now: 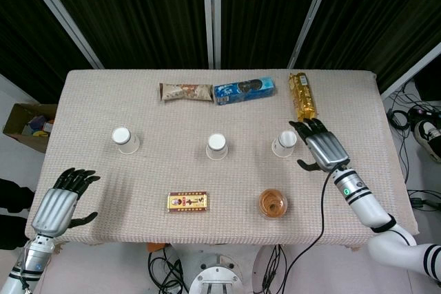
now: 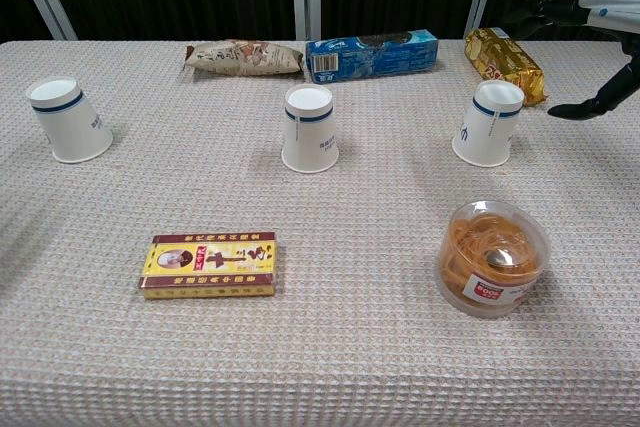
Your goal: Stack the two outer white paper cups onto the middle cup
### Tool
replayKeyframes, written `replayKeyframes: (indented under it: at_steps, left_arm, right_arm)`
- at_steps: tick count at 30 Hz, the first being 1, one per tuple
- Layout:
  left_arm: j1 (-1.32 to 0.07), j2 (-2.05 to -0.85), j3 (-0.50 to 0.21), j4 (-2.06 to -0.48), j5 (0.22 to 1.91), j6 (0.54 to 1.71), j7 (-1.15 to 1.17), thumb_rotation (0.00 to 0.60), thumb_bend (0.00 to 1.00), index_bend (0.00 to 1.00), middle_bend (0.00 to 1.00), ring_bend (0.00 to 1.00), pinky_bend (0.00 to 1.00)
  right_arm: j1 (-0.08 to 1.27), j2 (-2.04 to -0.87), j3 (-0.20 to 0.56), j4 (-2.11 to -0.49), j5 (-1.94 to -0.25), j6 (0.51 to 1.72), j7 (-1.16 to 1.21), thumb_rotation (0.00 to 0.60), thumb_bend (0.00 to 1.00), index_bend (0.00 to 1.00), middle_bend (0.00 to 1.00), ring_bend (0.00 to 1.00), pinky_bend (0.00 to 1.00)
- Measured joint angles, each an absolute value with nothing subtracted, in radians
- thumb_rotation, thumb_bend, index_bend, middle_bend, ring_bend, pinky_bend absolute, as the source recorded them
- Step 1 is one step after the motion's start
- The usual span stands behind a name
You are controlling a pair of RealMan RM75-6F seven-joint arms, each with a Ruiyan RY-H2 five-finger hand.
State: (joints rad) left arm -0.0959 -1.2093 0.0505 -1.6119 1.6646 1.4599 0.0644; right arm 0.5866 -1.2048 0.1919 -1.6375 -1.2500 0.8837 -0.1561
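Three white paper cups with a blue band stand in a row on the table: the left cup (image 1: 125,140) (image 2: 67,119), the middle cup (image 1: 217,146) (image 2: 309,127) and the right cup (image 1: 283,143) (image 2: 487,123). My right hand (image 1: 321,145) (image 2: 597,27) hovers just right of the right cup, fingers spread and holding nothing; a small gap separates it from the cup. My left hand (image 1: 63,200) hovers open near the table's front left corner, well below the left cup, and the chest view does not show it.
Along the back lie a brown snack bag (image 1: 185,91), a blue biscuit box (image 1: 243,90) and a gold packet (image 1: 302,96). In front sit a yellow-red box (image 1: 187,202) and a clear tub of rubber bands (image 1: 273,204).
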Motion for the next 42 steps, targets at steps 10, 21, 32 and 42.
replayKeyframes:
  at_steps: [10,21,32,42]
  left_arm:
    - [-0.092,-1.209,0.056,-1.609,1.652,1.461,0.064,0.600,0.13,0.24,0.17,0.13,0.13]
    - [-0.076,-1.202,0.062,-1.608,1.637,1.474,0.061,0.600,0.13,0.24,0.17,0.13,0.13]
    - [-0.067,-1.200,0.065,-1.600,1.631,1.483,0.052,0.600,0.13,0.24,0.17,0.13,0.13]
    - [-0.069,-1.205,0.063,-1.576,1.632,1.484,0.028,0.600,0.13,0.24,0.17,0.13,0.13]
  right_arm:
    - [0.662,-1.262,0.185,-1.545,-1.148,0.801,-0.228,0.600,0.21,0.04,0.16,0.00,0.00]
    - [0.725,-1.383,0.174,-1.398,-1.119,0.789,-0.275,0.600,0.32,0.27,0.29,0.05,0.05]
    - [0.718,-1.390,0.174,-1.412,-1.292,0.934,-0.182,0.600,0.37,0.49,0.44,0.17,0.13]
    - [0.794,-1.327,0.257,-1.588,-1.345,0.954,-0.169,0.600,0.37,0.49,0.42,0.17,0.13]
